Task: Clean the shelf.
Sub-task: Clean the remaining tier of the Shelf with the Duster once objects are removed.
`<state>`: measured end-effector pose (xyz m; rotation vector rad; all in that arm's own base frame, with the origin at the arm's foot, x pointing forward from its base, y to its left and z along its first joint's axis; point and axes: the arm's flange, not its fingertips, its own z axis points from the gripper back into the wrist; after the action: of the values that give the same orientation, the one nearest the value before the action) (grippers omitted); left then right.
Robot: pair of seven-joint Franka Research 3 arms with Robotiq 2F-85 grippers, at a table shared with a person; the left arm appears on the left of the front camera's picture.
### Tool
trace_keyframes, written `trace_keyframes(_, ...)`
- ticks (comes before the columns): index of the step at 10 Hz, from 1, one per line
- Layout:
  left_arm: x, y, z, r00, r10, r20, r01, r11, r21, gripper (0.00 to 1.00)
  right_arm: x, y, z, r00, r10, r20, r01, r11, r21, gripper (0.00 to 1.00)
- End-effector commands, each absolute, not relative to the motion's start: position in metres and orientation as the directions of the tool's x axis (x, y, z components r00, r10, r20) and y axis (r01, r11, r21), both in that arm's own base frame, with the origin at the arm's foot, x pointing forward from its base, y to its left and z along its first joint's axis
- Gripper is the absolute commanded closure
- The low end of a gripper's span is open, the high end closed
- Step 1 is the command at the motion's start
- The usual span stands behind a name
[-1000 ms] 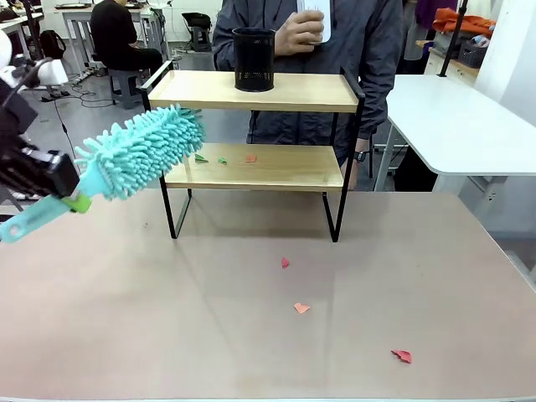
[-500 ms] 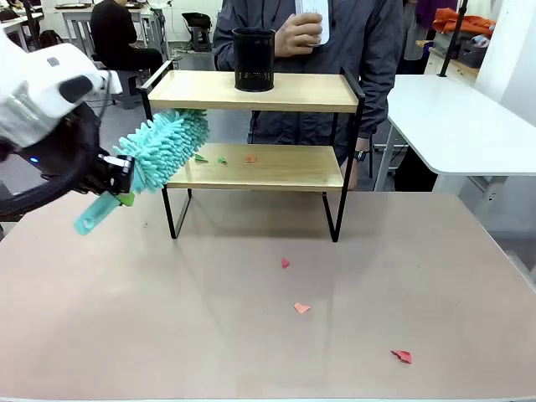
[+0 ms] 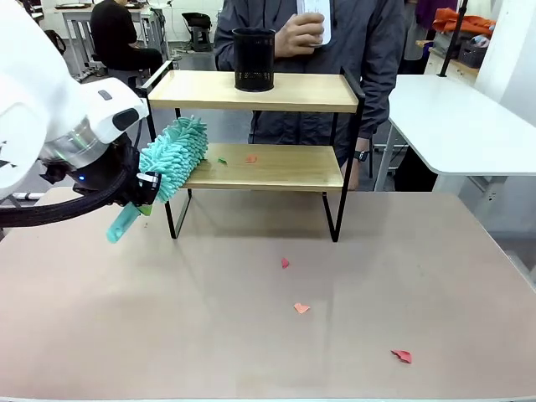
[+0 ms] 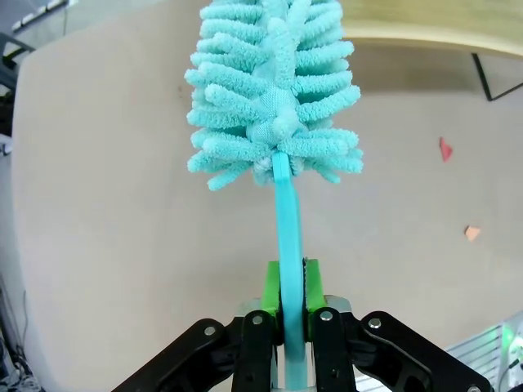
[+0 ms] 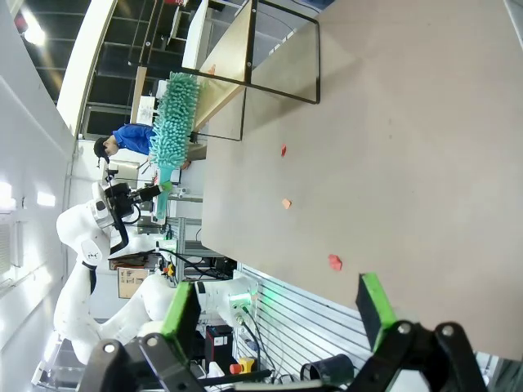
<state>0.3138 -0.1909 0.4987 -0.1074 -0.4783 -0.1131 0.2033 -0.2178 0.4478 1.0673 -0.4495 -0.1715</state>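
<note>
Left end effector [image 4: 292, 286] clamps the duster [image 3: 173, 157], head seemingly brushing the shelf [image 3: 276, 169] on the far side of the counter [image 3: 126, 318]; paper scraps [image 3: 250, 157] lie on its lower board, so most sweeping is left; right end effector [image 5: 278, 314] gapes wide

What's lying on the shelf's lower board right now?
A green scrap and a reddish scrap lie on the lower board. The fluffy head of the duster reaches over its left end, so anything beneath that head is covered.
</note>
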Motion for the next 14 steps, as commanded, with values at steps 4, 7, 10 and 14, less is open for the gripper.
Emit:
trace_keyframes(4,0.326,-0.207,0.492,0.86,-0.036,0.509,0.069,0.997,-0.046,0.88,0.204,-0.218,0.449,0.889,-0.346,0.3,-0.109,0.477,0.872,0.0)
trace_keyframes(7,0.333,-0.22,0.486,0.87,-0.059,0.49,0.085,0.996,-0.032,0.88,0.204,-0.218,0.449,0.889,-0.346,0.3,-0.109,0.477,0.872,0.0)
trace_keyframes(10,0.339,-0.23,0.484,0.875,-0.079,0.478,0.106,0.994,-0.031,0.88,0.204,-0.218,0.449,0.889,-0.346,0.3,-0.109,0.477,0.872,0.0)
trace_keyframes(14,0.346,-0.251,0.482,0.892,-0.237,0.384,0.264,0.964,-0.019,0.88,0.204,-0.218,0.449,0.889,-0.346,0.3,-0.109,0.477,0.872,0.0)
